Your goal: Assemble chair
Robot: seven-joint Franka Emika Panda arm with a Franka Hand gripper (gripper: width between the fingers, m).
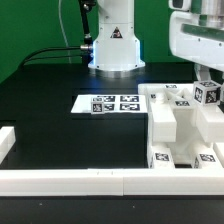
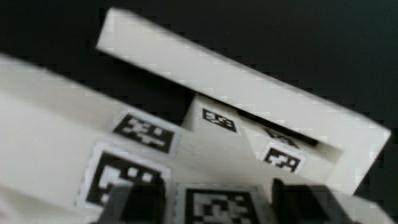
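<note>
Several white chair parts [image 1: 178,122] with black-and-white tags lie bunched at the exterior view's right, against the front rail. My gripper [image 1: 207,86] hangs above their far right end and is shut on a small white tagged chair piece [image 1: 207,94], held just above the pile. In the wrist view my gripper [image 2: 228,206] has its dark fingers [image 2: 150,204] on either side of that tagged piece [image 2: 222,208]. Beyond it lie the white parts [image 2: 214,75] with several tags facing up. The lower end of the held piece is hidden.
The marker board [image 1: 110,102] lies flat mid-table, just left of the parts. The robot base [image 1: 115,45] stands at the back. Long white border rails run along the front [image 1: 90,180] and the left [image 1: 6,143]. Black cables trail at the back left.
</note>
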